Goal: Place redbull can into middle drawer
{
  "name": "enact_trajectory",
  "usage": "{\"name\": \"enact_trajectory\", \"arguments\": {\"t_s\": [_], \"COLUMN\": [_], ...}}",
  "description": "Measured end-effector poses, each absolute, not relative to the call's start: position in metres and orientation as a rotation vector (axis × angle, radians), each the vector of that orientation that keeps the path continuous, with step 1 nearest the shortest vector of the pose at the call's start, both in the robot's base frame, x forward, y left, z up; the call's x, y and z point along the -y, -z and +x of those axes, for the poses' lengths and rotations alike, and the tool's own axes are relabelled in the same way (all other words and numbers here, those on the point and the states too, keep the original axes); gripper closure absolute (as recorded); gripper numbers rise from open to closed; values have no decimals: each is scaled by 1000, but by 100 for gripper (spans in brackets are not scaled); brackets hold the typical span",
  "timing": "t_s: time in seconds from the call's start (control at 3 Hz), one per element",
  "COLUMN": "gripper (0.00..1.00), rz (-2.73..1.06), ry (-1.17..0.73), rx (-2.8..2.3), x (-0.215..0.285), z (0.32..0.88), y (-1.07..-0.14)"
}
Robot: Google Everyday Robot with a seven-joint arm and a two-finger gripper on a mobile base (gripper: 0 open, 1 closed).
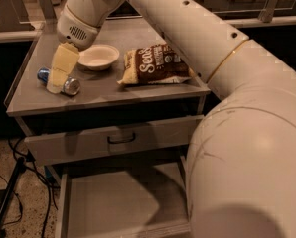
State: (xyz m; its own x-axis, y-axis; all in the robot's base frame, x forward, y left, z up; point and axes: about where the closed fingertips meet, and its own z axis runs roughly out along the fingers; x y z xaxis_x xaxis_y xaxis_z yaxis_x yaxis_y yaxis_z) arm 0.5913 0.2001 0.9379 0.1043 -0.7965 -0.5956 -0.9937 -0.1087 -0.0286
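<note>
The redbull can [70, 86] lies on its side at the left of the grey cabinet top [138, 90], its silver end towards me and its blue body partly hidden. My gripper [55, 85] hangs from the cream arm and reaches down over the middle of the can, still well above it. The middle drawer [118, 202] is pulled out at the bottom of the view, a wide grey tray with a bare flat floor, well below and in front of the can.
A white bowl [98, 56] stands just right of the gripper. A brown chip bag [155, 65] lies at the right of the top. A grey drawer front with a dark loop handle [121, 138] sits above the tray. My big arm link [252, 152] fills the right side.
</note>
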Motion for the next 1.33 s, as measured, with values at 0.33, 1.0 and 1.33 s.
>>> {"name": "enact_trajectory", "arguments": {"t_s": [0.33,1.0,1.33], "gripper": [0,0,0], "rz": [-1971,-1927,-1927], "ry": [-602,-652,-652], "rx": [-1825,-1936,-1935], "x": [-200,-188,-188], "z": [603,628,628], "y": [-919,-891,-890]}}
